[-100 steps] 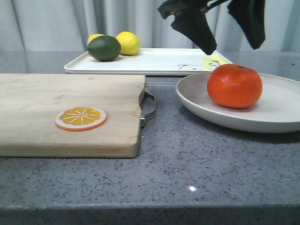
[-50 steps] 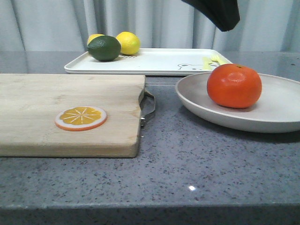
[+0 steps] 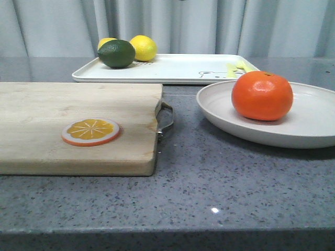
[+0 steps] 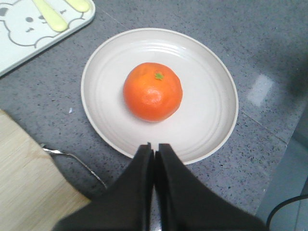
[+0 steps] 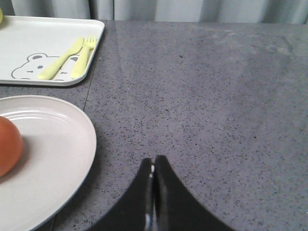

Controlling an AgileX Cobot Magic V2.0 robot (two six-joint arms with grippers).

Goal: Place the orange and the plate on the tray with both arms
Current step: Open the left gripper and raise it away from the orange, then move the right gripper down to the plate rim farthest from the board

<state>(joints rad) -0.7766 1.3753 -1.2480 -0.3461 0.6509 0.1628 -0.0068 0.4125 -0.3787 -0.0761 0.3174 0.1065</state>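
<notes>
The orange [image 3: 262, 95] sits on the off-white plate [image 3: 314, 130] on the grey counter at the right. It also shows in the left wrist view [image 4: 153, 91] in the middle of the plate [image 4: 211, 115]. The white tray [image 3: 178, 70] lies behind it, with a bear drawing [image 4: 21, 26]. My left gripper [image 4: 154, 146] is shut and empty, high above the plate's edge. My right gripper [image 5: 153, 159] is shut and empty above bare counter beside the plate [image 5: 53, 159]. Neither gripper shows in the front view.
A wooden cutting board [image 3: 63, 125] with a metal handle [image 3: 166, 119] lies at the left, an orange slice disc [image 3: 90, 131] on it. A green lime [image 3: 116, 53] and two lemons [image 3: 143, 47] sit at the tray's far left. Yellow cutlery [image 5: 72, 57] lies on the tray.
My left arm has risen out of the front view; a second ago its dark gripper hung above the orange. The orange and plate have not moved.
</notes>
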